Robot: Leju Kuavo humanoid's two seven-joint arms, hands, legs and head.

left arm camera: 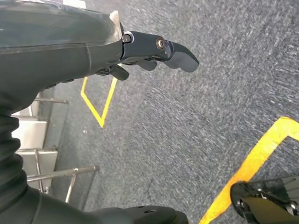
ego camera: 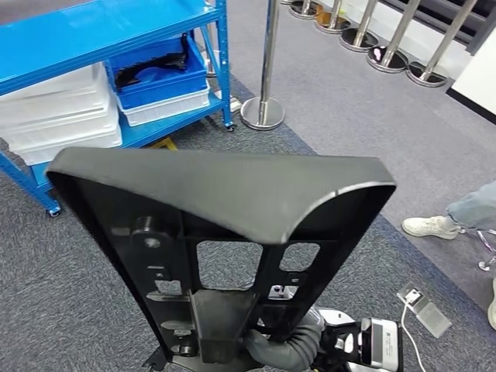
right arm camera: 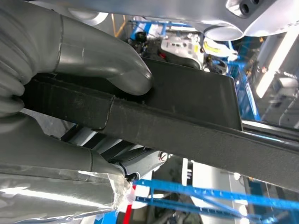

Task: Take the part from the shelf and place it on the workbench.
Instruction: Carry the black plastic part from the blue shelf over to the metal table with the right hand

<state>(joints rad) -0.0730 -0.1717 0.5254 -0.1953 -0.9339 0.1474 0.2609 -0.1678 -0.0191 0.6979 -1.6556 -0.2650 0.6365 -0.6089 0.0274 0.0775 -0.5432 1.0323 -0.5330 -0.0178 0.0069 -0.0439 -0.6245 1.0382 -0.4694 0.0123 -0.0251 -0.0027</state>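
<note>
Part (ego camera: 222,194), a black moulded panel with ribs and cut-outs, is off the blue shelf (ego camera: 87,31) and carried in front of it, held up before the head camera. Right hand (right arm camera: 70,70) clamps its edge, thumb pressed on the flat face. Left hand (left arm camera: 155,51) hangs over carpet with fingers extended, holding nothing. No workbench is visible. Carrying well likely means a firm grip, level panel, slow turn.
</note>
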